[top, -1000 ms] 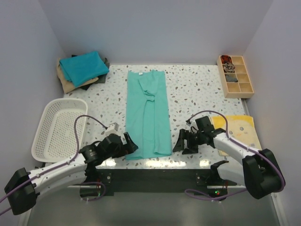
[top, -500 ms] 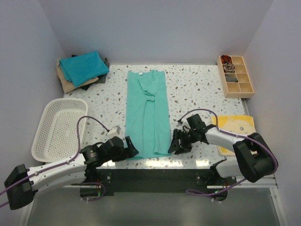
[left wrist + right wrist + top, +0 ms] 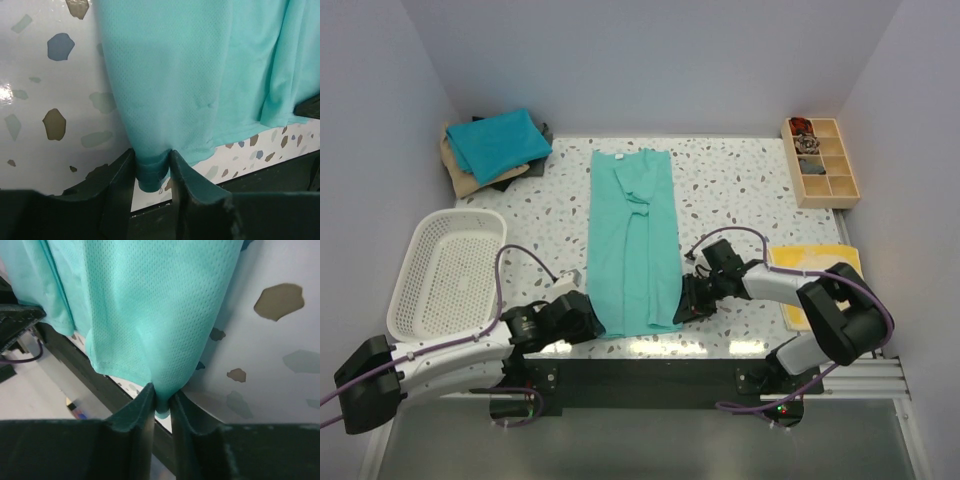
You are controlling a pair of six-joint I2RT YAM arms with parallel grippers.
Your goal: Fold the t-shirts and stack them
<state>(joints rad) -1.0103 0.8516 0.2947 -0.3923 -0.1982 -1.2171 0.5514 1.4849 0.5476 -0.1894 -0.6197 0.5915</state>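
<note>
**Both Grippers Pinching the Near Hem of the Spread Shirt**

1. Grip state. In the left wrist view, the left gripper (image 3: 152, 170) has its jaws drawn in on a bunched fold of the sea-green t-shirt (image 3: 632, 240). The cloth fills the narrow gap between the two fingers. In the right wrist view, the right gripper (image 3: 161, 401) has its jaws almost together, and a thin pinch of the same shirt's hem sits between them.

2. Shirt position. The sea-green t-shirt lies flat as a long strip just right of the basket (image 3: 420, 235), running from the near table (image 3: 740, 190) edge toward the far wall. The left gripper holds the hem corner nearer the basket. The right gripper holds the corner farther from it.

3. View differences. Only the wrist views show cloth between the fingers; in the top view the arms cover both pinch points. Only the top view shows the whole shirt, with one sleeve folded inward.

4. Count. Two grippers, one spread shirt and one basket. Beyond the basket is one pile with three shirts showing: teal-blue t-shirt (image 3: 498, 142) on top, tan t-shirt (image 3: 460, 178) and dark t-shirt (image 3: 510, 180) beneath. Far right of the basket are one wooden tray (image 3: 825, 203) and one yellow sheet (image 3: 820, 262).
</note>
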